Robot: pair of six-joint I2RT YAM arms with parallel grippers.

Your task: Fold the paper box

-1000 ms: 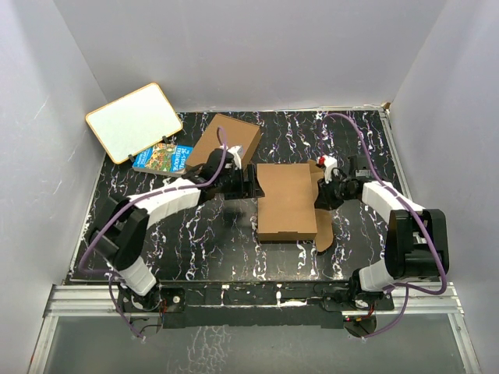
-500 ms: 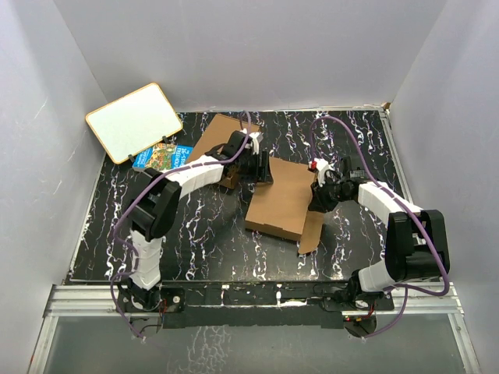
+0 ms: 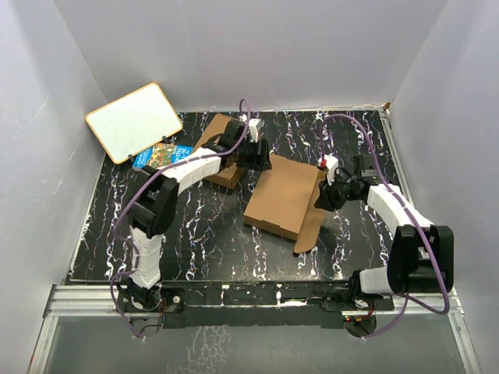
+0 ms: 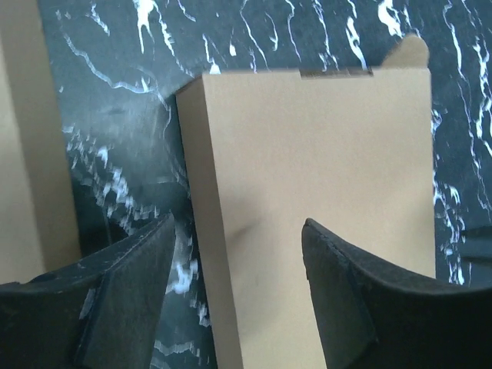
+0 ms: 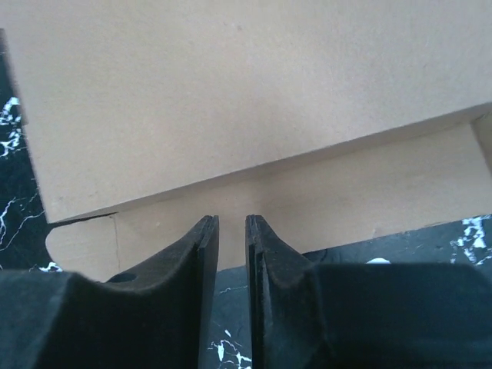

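Right wrist | my right gripper (image 5: 231, 220) barely parted, hold unclear | paper box (image 5: 231, 92) dead ahead, edge crosswise | left gripper (image 4: 237, 227) wide

No wording can be read anywhere. The book (image 3: 161, 156), just beside the white board (image 3: 134, 122), has a colourful printed cover, but its lettering is too small to make out. The paper box (image 3: 282, 199) is plain brown.
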